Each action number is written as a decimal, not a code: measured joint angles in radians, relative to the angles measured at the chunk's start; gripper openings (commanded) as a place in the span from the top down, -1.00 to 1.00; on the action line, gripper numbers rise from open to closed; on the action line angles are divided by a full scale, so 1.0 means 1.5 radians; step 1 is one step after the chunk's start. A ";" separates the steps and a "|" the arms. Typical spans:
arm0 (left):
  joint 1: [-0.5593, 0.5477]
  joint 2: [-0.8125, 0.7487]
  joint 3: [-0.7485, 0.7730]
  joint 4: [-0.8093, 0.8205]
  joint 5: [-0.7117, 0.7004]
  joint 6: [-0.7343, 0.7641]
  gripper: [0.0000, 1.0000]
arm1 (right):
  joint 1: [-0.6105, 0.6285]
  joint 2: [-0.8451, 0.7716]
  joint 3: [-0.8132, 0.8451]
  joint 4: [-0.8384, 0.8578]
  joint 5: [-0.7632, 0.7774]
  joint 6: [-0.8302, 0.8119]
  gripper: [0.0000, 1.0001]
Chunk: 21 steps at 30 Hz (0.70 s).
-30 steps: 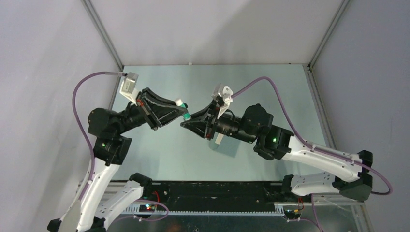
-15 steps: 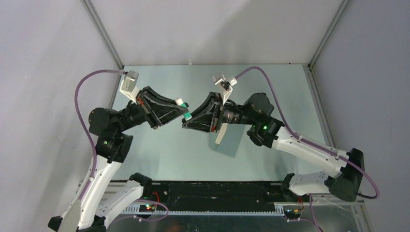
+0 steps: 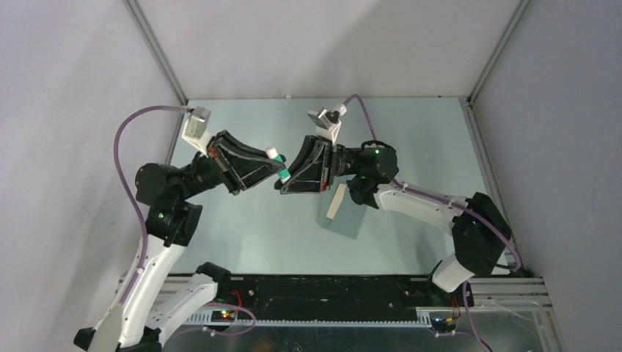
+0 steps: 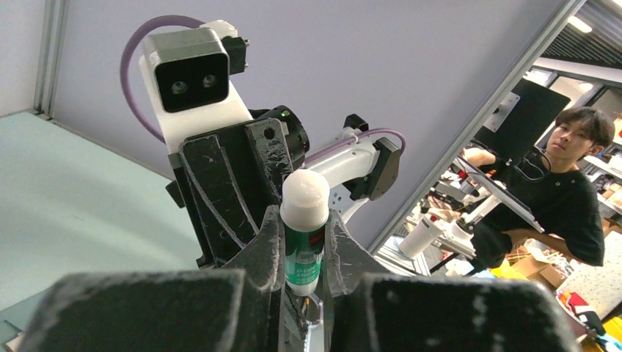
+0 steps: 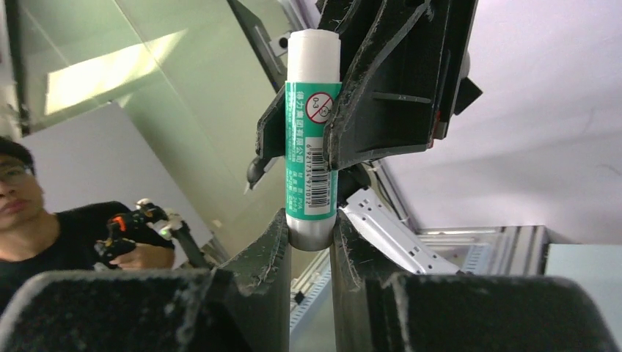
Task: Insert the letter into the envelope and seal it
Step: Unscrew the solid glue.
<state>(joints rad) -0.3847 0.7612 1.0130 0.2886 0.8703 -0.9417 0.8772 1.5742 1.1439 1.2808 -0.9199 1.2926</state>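
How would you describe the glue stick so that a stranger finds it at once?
Look above the middle of the pale green table, where both arms' fingers meet. The glue stick is held between them: the only small tube, green with a white cap.

Plain grey walls [image 3: 315,44], aluminium corner posts [image 3: 155,51] (a cluttered workshop [image 4: 513,242] beyond), pale green tabletop [image 3: 425,139].

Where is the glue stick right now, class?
The glue stick is held above the table centre in the top view, gripped by the left gripper and right gripper, left of the envelope.
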 measured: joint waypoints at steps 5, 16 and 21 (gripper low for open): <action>0.000 0.003 -0.004 -0.004 0.005 -0.001 1.00 | -0.006 0.034 -0.001 0.088 -0.008 0.090 1.00; 0.000 0.001 -0.008 0.011 0.022 -0.006 1.00 | -0.015 0.048 -0.001 0.116 -0.028 0.146 -0.29; 0.000 -0.006 -0.008 0.005 0.020 -0.003 1.00 | -0.023 -0.016 -0.071 0.002 0.009 0.053 -0.42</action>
<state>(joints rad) -0.3851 0.7521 1.0008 0.2962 0.9001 -0.9459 0.8433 1.5497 1.0378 1.2835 -0.9066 1.3716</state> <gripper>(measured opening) 0.146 0.685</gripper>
